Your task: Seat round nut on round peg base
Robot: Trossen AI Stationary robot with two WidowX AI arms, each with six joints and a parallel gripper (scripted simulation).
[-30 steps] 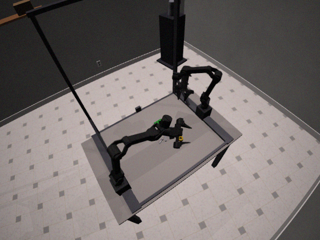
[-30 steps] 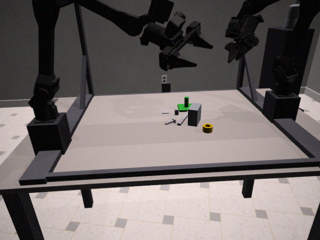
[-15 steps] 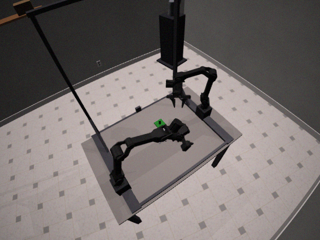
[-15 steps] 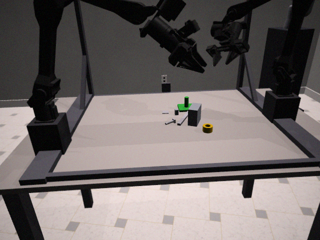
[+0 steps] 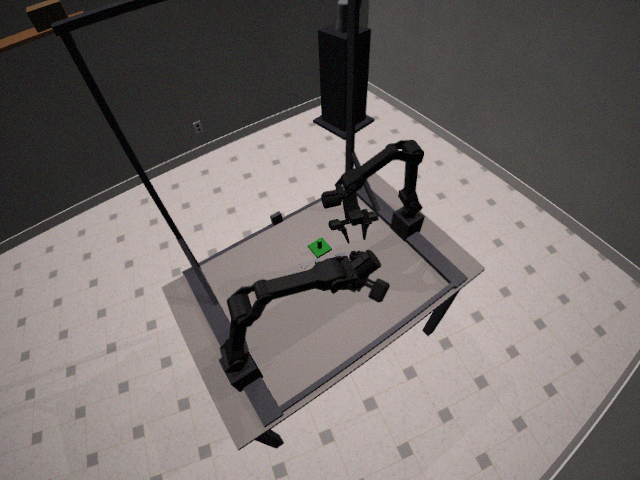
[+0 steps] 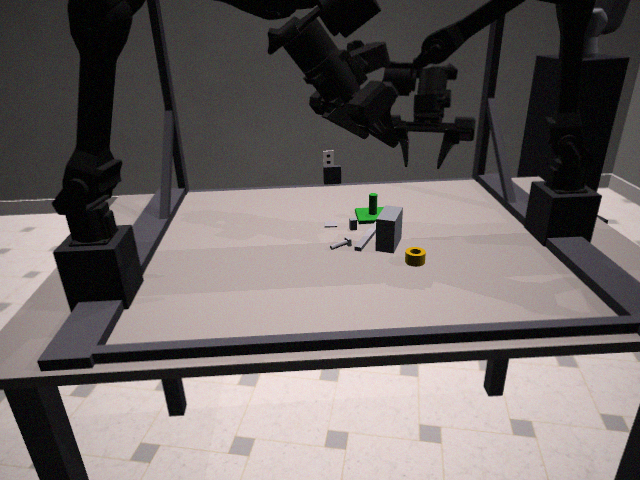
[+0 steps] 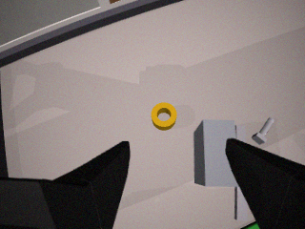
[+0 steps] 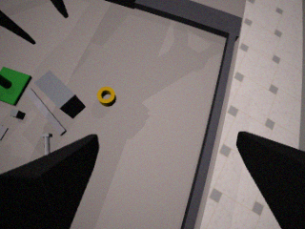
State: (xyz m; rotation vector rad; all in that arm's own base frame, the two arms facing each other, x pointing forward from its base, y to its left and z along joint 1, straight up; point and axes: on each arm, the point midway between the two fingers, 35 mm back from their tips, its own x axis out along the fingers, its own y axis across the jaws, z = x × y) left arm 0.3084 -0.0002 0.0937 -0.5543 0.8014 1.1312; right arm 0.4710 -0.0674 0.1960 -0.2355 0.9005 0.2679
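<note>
I'm watching both claws hang above the table, neither with anything in it. The right gripper (image 5: 356,240) (image 6: 422,167) (image 7: 177,146) (image 8: 50,30), right of centre in the exterior view, points its fingers down, spread partway. The left gripper (image 5: 367,273) (image 6: 381,140) (image 8: 168,139) is open; in the top view I can't make out its fingertips. My yellow round nut (image 6: 415,261) (image 7: 155,114) (image 8: 101,96) lies flat on the table, right of and below centre in the exterior view and near the middle of the left wrist view; the top view hides it from me. It sits apart from the grey block (image 6: 387,232) (image 7: 219,153) (image 8: 54,88). Beyond that block in the exterior view, the green peg (image 5: 319,244) (image 6: 373,204) (image 8: 6,82) stands upright on its square base (image 5: 324,252) (image 6: 367,219) (image 7: 251,226) (image 8: 19,86), nut not on it. To the block's left I see a flat bar (image 6: 365,239) (image 7: 240,205) (image 8: 48,112), then a bolt (image 6: 340,243) (image 7: 264,130) (image 8: 47,143).
</note>
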